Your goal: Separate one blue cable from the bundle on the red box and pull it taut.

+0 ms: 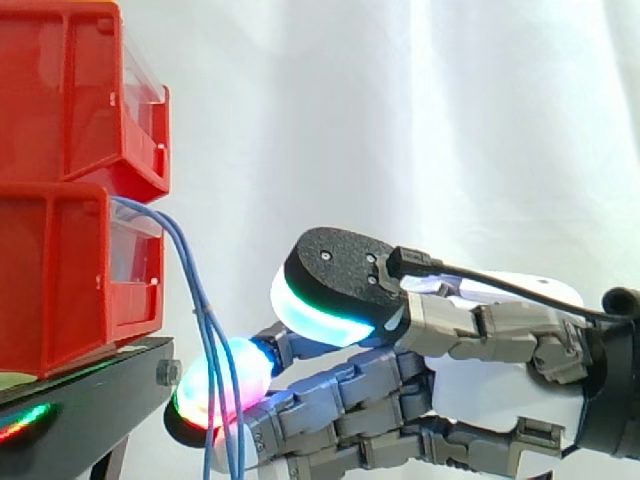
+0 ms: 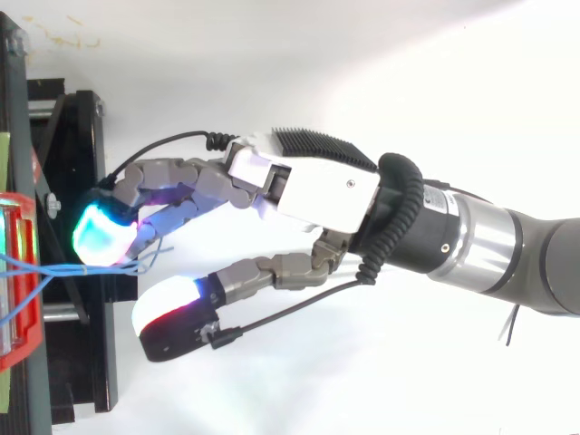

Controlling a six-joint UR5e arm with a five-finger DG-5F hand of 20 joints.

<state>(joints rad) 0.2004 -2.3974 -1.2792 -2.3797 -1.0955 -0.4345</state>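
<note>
I saw thin, limp blue cables [image 1: 197,290] drooping off the red bin [image 1: 60,270]; the hand [image 2: 308,188] lay slack-fingered, gripping nothing; I judged one pinchable midway

Close level side, overhead; shared hand [image 2: 317,186]

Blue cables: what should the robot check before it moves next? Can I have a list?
1. Hand at the blue cables: ok, a fingertip pad touches them.
2. One cable apart from the rest: not ok, strands run together.
3. Thumb closed on a cable: not ok, it stands apart above.
4. Cable taut: not ok, they hang slack from the red bin.
5. Where the cables end below: cannot tell.
</note>
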